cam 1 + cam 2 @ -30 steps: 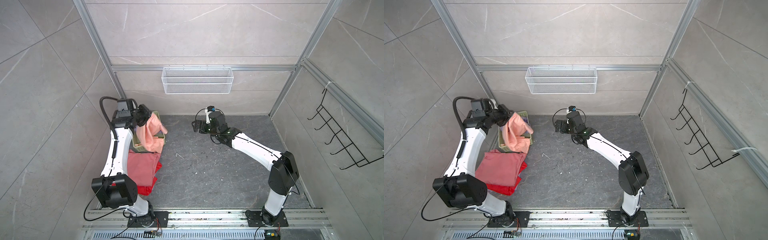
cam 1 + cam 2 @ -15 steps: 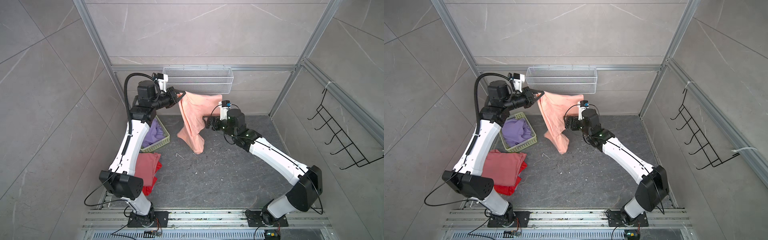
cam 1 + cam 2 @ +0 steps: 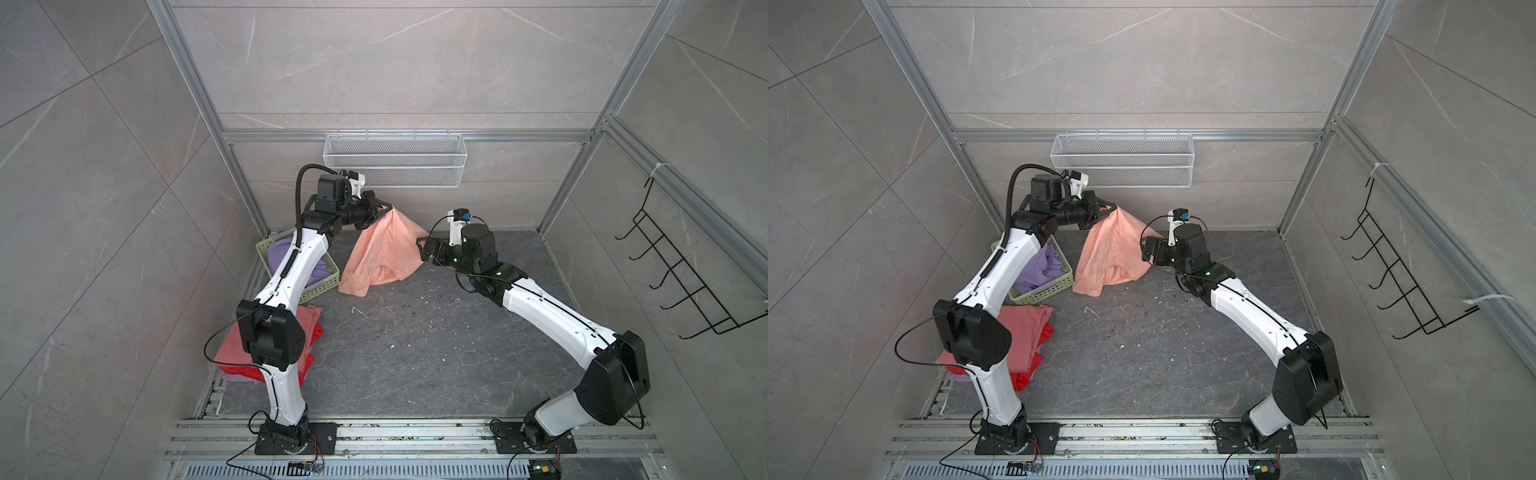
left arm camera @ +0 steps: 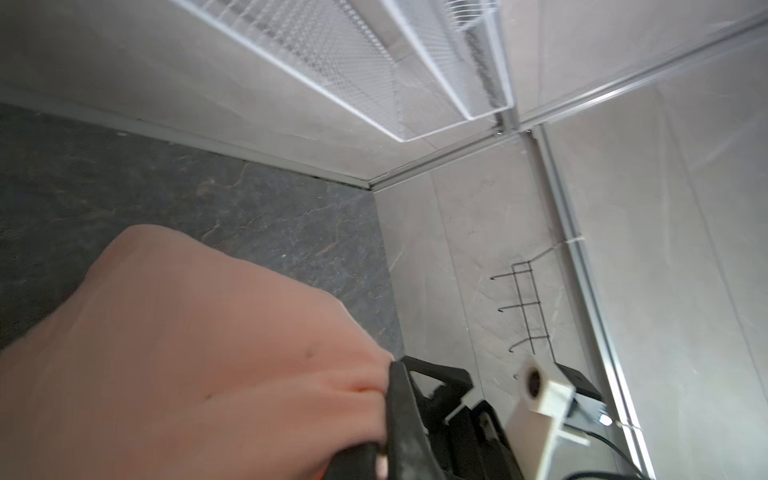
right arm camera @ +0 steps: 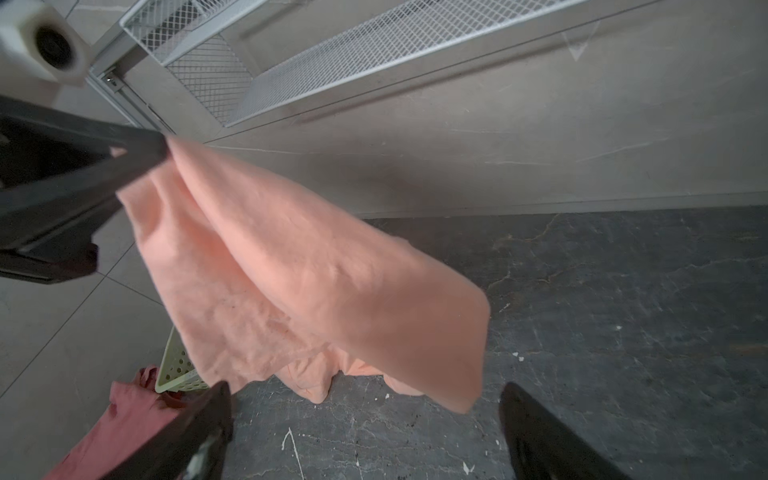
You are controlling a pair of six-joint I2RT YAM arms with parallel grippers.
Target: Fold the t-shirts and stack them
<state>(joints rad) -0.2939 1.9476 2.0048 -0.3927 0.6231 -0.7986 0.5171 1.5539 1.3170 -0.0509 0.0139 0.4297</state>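
Right wrist view: creased peach-pink t-shirt (image 5: pixel 311 282) hangs from the clamped left claw (image 5: pixel 164 151); right claw (image 5: pixel 365 390) spread wide.

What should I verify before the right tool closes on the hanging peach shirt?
1. Left tool shut on a top corner of the peach shirt: ok.
2. Right tool open: ok.
3. Shirt edge between the right tool's fingers: cannot tell; in the right wrist view it hangs just ahead of them.
4. Shirt clear of the floor: not ok; its lower hem seems to rest there.
5. Shirt clear of the green basket: cannot tell; they sit very close.
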